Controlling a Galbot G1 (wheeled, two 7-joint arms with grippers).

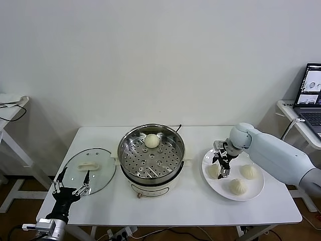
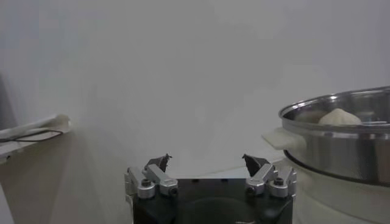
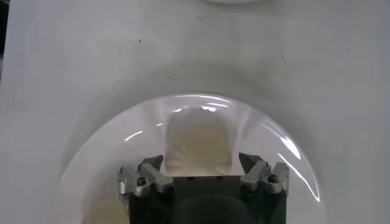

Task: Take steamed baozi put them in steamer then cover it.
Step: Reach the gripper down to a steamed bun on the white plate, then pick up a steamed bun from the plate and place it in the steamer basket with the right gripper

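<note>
The steel steamer (image 1: pixel 151 153) stands mid-table with one baozi (image 1: pixel 152 140) on its perforated tray; it also shows in the left wrist view (image 2: pixel 341 131). Three more baozi lie on the white plate (image 1: pixel 251 192) at the right. My right gripper (image 1: pixel 222 163) is open just above the nearest-left bun (image 1: pixel 214 170); in the right wrist view that bun (image 3: pixel 198 141) sits between the spread fingers, untouched. My left gripper (image 1: pixel 71 187) is open and empty at the table's front left, beside the glass lid (image 1: pixel 92 168).
The steamer's cord runs off the back of the table. A side table with a laptop (image 1: pixel 311 98) stands at the far right, another stand at the far left. The white wall is behind.
</note>
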